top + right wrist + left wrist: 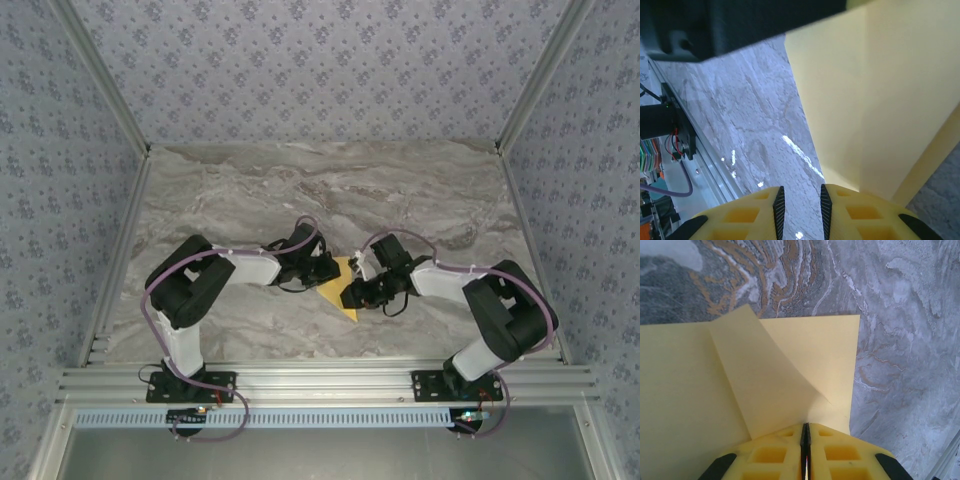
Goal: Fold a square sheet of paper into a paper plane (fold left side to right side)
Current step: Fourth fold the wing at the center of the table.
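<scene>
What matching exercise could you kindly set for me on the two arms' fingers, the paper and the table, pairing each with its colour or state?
Column one:
1. left fingers
2. right fingers
3. square sheet of paper
4. table

Column two:
A. grey and marbled
B. slightly apart, nothing between them
C. yellow, one flap lifted
D. pinched shut on the paper

Pairs: 1-D, 2-B, 3-C, 4-A.

We have open table (300,190) beyond and beside; left gripper (327,270) and right gripper (352,296) crowd the paper (339,289).
</scene>
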### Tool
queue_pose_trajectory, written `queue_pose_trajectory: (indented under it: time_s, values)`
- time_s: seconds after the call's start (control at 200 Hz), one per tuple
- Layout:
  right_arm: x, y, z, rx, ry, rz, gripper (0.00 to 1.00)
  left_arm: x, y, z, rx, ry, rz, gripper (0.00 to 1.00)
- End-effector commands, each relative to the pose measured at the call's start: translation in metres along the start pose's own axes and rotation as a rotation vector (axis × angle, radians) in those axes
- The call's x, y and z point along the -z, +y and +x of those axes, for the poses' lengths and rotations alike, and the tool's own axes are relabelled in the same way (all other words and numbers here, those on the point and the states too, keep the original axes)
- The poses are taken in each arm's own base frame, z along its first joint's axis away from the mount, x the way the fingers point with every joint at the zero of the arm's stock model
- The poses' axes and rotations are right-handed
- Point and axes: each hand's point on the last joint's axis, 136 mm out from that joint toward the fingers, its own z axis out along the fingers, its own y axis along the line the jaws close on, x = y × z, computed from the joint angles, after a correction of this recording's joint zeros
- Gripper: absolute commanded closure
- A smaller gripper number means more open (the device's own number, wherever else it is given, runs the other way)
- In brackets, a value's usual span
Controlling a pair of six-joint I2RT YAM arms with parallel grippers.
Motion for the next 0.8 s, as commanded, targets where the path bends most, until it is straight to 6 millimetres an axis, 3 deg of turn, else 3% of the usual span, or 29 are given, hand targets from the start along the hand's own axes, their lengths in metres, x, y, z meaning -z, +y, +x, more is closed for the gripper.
queue_pose_trajectory:
  time_s: [0.0, 0.245, 0.794]
  values:
    - [-0.006, -0.007, 0.017, -0.033, 0.056, 0.014, 0.7, -0.009, 0.058, 0.028, 0.052, 0.072, -0.185, 0.9]
    - [-0.007, -0.019, 0.026, -0.038, 0.073, 0.076, 0.7, -0.009, 0.059, 0.028, 0.053, 0.073, -0.189, 0.9]
    - [-0.01, -0.017, 0.046, -0.057, 0.131, 0.055, 0.7, -0.009, 0.059, 0.027, 0.05, 0.07, -0.189, 0.9]
